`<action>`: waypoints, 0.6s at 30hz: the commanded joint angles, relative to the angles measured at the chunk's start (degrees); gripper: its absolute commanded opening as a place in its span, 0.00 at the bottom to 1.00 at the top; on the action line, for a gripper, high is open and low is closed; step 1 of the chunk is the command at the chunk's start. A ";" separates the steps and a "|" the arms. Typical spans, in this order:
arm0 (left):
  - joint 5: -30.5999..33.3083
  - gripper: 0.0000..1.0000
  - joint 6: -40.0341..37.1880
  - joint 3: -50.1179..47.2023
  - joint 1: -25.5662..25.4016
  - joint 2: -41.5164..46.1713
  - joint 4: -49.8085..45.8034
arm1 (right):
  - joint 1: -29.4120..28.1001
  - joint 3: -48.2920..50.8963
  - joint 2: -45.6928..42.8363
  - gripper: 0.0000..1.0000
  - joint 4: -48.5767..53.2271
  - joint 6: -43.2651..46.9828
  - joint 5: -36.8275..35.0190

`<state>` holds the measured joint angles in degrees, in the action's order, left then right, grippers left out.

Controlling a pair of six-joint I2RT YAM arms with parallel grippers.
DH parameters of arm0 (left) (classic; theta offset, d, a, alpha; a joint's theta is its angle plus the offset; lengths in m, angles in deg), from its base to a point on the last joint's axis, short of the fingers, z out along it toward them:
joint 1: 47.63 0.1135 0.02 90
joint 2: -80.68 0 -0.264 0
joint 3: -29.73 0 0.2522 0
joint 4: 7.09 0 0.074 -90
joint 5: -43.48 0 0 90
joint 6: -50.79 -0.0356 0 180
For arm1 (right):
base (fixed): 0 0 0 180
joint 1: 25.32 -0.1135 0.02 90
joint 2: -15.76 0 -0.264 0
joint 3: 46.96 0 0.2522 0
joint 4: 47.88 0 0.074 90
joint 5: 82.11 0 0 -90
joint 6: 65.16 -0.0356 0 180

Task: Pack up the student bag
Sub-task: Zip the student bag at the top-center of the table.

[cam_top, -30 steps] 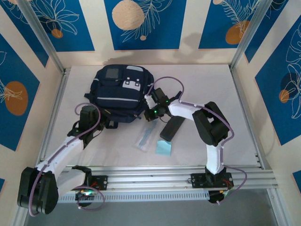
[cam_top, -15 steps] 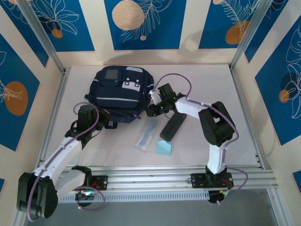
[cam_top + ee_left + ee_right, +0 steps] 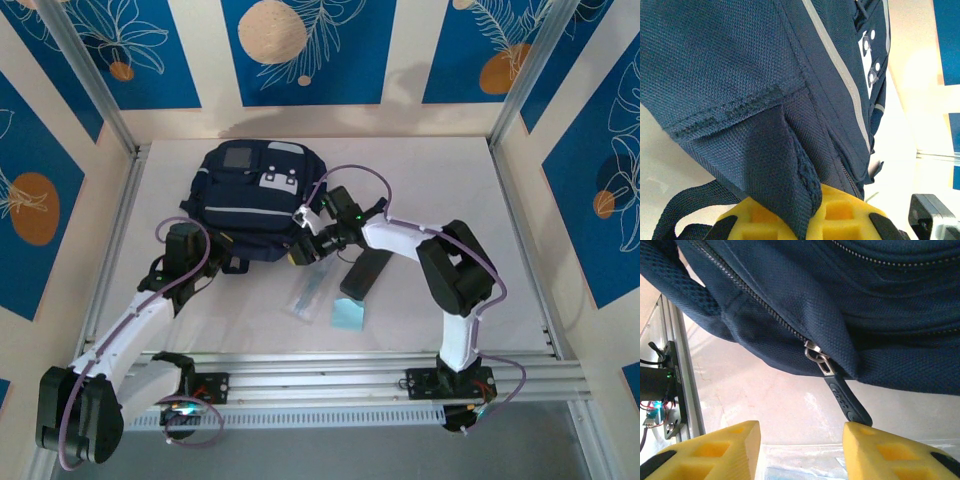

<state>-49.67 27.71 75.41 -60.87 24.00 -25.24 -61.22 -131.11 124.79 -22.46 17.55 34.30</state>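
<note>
Student bag (image 3: 250, 200), a large dark navy fabric backpack with grey-white stripe trim and a light grey front patch, lies flat, front panel up, on the far left part of the white table (image 3: 450, 180), as seen from overhead. At its near left corner the left gripper (image 3: 228, 263) is clamped on the bag. The left wrist camera shows a folded navy fabric tab (image 3: 790, 165) pinched between that gripper's yellow foam pads (image 3: 850, 215), with a black strap (image 3: 685, 207) looping beside them. At the bag's near right corner the right gripper (image 3: 300, 252) is released, its yellow fingers spread wide. In the right wrist view a black zipper pull (image 3: 846, 401) hangs from a metal slider (image 3: 817, 360) on the bag's zip, its end at the tip of one finger; whether the two touch cannot be told. On the table in front of the bag lies a clear plastic packet (image 3: 312, 290), and just beside it, nearer the arm bases, a light blue square pad (image 3: 348, 315). A black rectangular case (image 3: 365, 272) lies close to the right of the packet, under the right arm.
</note>
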 commanded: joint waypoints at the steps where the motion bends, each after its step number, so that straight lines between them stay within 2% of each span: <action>1: -0.45 0.00 -0.73 2.49 0.80 1.31 4.01 | -0.38 -2.17 2.29 0.46 0.12 0.56 1.47; 5: -0.62 0.00 -0.50 2.53 0.77 1.56 4.13 | -0.62 -2.80 3.08 0.49 0.40 1.96 -2.95; 8: -0.53 0.00 -0.73 2.66 0.76 2.04 3.47 | 0.06 -2.60 2.58 0.55 0.99 2.83 -6.28; 11: -0.36 0.00 -0.57 2.62 0.79 2.20 3.25 | 1.22 -2.86 2.75 0.66 0.36 2.21 -4.48; 18: -0.23 0.00 -0.47 2.66 0.81 2.30 3.28 | -0.76 -5.85 4.80 0.66 -0.80 1.54 -0.20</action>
<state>-49.67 27.75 75.41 -60.80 24.00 -25.24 -60.56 -134.96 128.51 -22.87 18.90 30.85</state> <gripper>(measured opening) 0.063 0.668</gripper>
